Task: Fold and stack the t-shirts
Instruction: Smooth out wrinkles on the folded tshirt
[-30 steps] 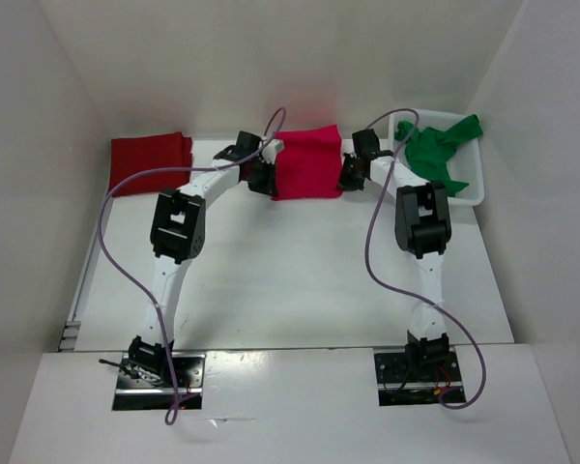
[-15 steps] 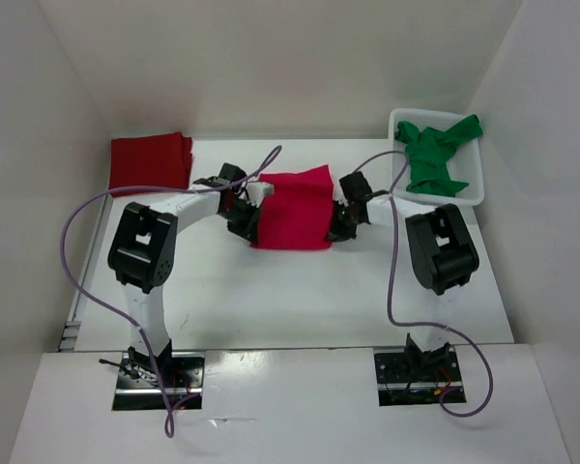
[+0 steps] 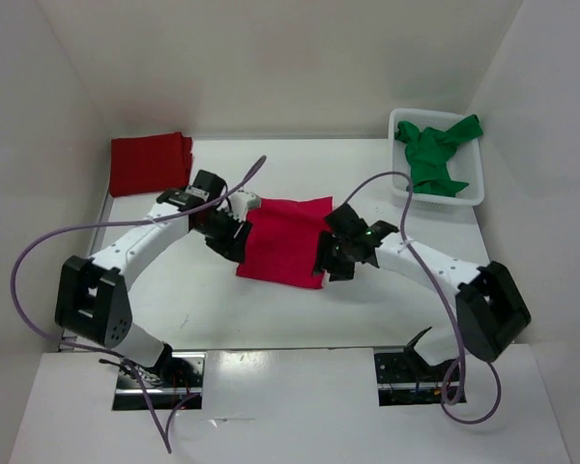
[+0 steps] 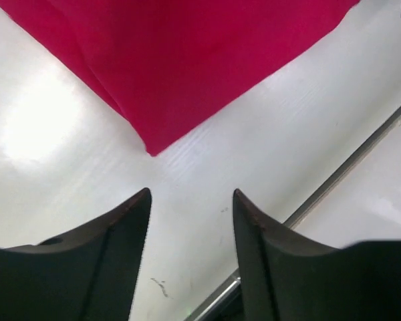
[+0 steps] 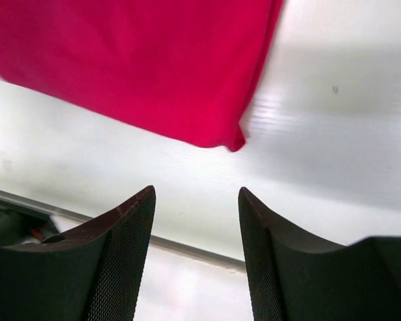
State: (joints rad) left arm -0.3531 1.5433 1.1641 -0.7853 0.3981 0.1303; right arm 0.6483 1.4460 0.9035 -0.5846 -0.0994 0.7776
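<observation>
At mid-table, crimson t-shirt (image 3: 285, 242) lies as a folded rectangle, slightly skewed, between the two claws. Just beside its left edge sits left gripper (image 3: 234, 235), and just beside its right edge right gripper (image 3: 331, 253). Both wrist views show jaws apart with nothing between them. A cloth corner lies ahead of the fingertips, not touched. Far left corner: dark red t-shirt (image 3: 150, 162), folded, well apart. Far right: green t-shirt (image 3: 435, 155), crumpled in white basket (image 3: 476, 188), part of it hanging over the rim.

Handling, my guess: light, soft, limp cloth with no stiffness, so the fold will slump or open if lifted from one point. Not fragile, pinches fine, but likely slides on the smooth table (image 3: 271, 309). Best hold is through all layers at both side edges or two corners together, kept low on the way to the dark red one.

Hard to tell: the layer count, where sleeves and collar went, whether the hidden edges line up. Wrist views cut off most of the shirt. The green one's shape is unreadable, and it hides part of the basket.
</observation>
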